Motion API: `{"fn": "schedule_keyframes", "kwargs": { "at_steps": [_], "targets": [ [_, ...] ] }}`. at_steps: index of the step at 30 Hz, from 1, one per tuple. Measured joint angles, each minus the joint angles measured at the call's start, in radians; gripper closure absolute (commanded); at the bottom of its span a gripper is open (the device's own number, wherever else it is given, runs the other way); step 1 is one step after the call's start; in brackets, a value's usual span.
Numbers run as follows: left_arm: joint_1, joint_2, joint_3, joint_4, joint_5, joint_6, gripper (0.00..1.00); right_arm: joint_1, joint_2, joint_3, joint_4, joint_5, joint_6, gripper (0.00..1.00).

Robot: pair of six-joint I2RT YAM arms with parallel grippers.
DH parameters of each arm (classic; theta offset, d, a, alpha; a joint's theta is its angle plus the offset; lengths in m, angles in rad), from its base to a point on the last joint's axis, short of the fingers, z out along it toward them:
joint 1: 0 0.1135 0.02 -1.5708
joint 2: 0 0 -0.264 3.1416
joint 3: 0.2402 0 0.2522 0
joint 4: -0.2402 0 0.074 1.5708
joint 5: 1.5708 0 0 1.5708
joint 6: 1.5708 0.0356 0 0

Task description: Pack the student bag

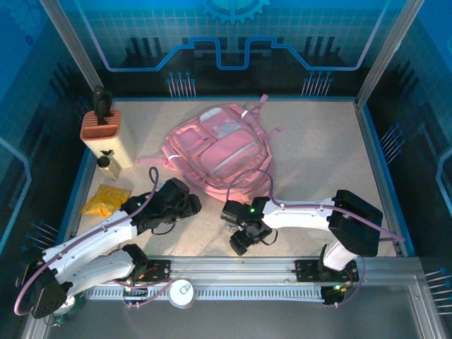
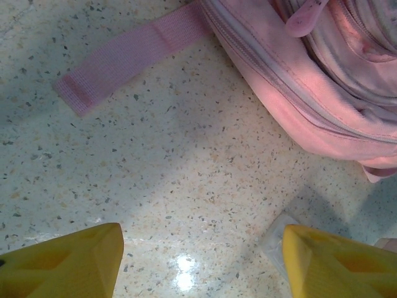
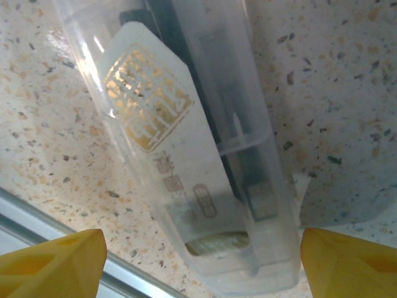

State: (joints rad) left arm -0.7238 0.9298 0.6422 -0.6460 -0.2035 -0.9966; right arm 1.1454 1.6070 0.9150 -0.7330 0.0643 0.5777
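The student bag [image 1: 219, 152], a soft pink backpack with pale front pockets, lies flat in the middle of the table. My left gripper [image 1: 173, 201] hovers at its near left corner. In the left wrist view that gripper [image 2: 201, 248] is open over bare table, with the bag's zipped edge [image 2: 298, 81] and a loose pink strap [image 2: 130, 59] beyond it. My right gripper [image 1: 244, 236] is low near the front rail. It [image 3: 203, 248] stands open around a clear plastic case [image 3: 198, 161] with gold print. The case lies on the table, and a gap shows at the left finger [image 3: 62, 261].
A beige holder with an orange top [image 1: 106, 131] stands at the back left, with a small bottle [image 1: 108, 164] and a yellow packet [image 1: 106, 200] in front of it. The metal front rail [image 3: 37, 217] runs just beside the case. A clear corner [image 2: 276, 239] lies by my left gripper's right finger.
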Motion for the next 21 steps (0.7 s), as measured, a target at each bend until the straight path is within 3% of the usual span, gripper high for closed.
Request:
{"fn": "schedule_keyframes", "kwargs": {
  "at_steps": [17,21],
  "targets": [
    [0.01,0.0,0.0,-0.004,-0.003,0.0,0.28,0.013,0.05,0.017,-0.002,0.041,-0.044,0.48],
    [0.02,0.004,0.009,-0.006,-0.003,0.005,0.27,0.013,0.047,0.016,-0.002,0.044,-0.045,0.51]
  ]
}}
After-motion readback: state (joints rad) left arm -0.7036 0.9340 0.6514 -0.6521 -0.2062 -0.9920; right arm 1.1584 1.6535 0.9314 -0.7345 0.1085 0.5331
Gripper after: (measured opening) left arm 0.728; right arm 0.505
